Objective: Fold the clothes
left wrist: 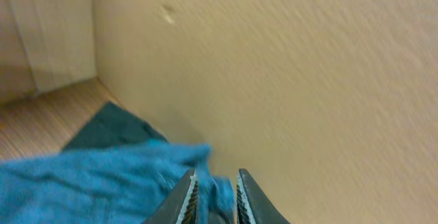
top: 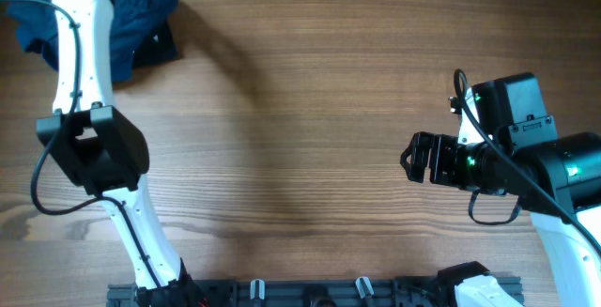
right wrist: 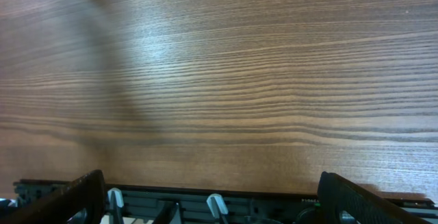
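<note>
- overhead: the clothes [top: 141, 11] sit crumpled and unfolded, well apart from the right claw [top: 414, 158]; all the folding looks left to do. the left arm [top: 80, 53] reaches far out over them.
- left wrist: the left claw [left wrist: 216, 186] is nearly closed, above the bright blue cloth.
- right wrist: the right claw is wide open and empty, with bare surface [right wrist: 226, 80] beneath it.

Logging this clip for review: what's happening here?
The left gripper is at the crumpled pile of soft blue cloth garments in the far left corner of the wooden table, narrow jaws at the cloth; a grip is unclear. The right gripper hovers open over bare wood, holding nothing. Nothing is folded yet.
</note>
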Controlling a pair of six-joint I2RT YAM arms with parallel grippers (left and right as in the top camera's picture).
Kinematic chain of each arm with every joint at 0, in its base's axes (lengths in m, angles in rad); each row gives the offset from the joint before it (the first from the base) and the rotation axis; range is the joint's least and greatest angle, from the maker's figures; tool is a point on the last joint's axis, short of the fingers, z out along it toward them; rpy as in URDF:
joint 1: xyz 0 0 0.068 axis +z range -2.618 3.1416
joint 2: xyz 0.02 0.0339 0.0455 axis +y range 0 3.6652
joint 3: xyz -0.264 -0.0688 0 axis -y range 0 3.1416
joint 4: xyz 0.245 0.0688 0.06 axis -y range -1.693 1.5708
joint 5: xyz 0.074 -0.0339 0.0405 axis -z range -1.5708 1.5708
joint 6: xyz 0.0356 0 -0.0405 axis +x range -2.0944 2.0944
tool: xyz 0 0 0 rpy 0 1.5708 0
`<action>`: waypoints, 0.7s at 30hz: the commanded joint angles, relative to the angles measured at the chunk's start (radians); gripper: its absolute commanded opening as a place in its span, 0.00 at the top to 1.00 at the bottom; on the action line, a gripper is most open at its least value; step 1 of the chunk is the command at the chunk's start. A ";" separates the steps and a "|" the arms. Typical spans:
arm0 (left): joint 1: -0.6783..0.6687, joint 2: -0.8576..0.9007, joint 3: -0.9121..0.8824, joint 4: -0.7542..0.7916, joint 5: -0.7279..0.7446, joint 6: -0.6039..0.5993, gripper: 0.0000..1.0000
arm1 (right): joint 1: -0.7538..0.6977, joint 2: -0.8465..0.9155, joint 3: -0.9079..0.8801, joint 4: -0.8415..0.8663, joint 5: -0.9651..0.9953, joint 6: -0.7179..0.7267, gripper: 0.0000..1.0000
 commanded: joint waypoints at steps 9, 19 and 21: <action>0.103 0.211 -0.001 0.074 0.073 0.021 0.76 | 0.000 -0.001 0.011 0.005 -0.016 0.042 0.00; 0.158 0.285 -0.001 -0.017 0.066 0.054 0.76 | 0.000 -0.001 0.011 0.010 -0.016 0.060 0.00; 0.158 0.250 0.000 -0.015 0.066 0.052 0.76 | 0.000 -0.001 0.011 0.010 -0.016 0.057 0.00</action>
